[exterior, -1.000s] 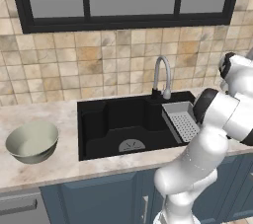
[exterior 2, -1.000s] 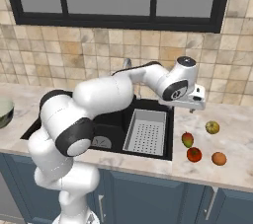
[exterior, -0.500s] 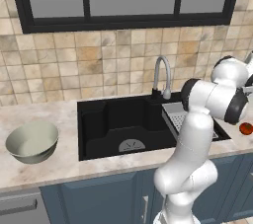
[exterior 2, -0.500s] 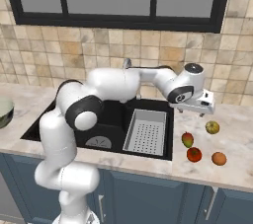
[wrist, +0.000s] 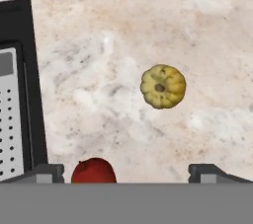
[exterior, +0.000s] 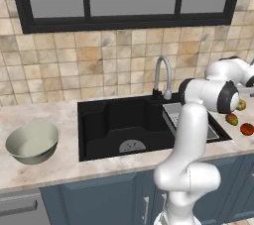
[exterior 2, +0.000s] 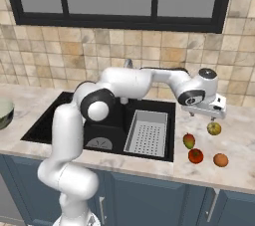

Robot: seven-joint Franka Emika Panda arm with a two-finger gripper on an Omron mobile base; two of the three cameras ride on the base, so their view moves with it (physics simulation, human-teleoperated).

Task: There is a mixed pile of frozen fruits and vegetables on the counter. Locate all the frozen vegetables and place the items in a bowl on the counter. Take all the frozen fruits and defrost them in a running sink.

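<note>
Yellowish vegetable (wrist: 163, 86) lies unobstructed under the released claw (exterior 2: 213, 116) (mango-like fruit (exterior 2: 189, 141) perhaps nearest).

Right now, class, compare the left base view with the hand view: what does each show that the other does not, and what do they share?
Left base view alone: the pale bowl on the counter's left end, the chrome faucet, the sink's round drain, the window and tiled wall.

Hand view alone: the ribbed top of the yellowish piece seen from straight above, and the open pincer's dark tips.

Shared: the marbled counter, the black sink, the perforated tray, the yellowish piece and the red piece.
</note>
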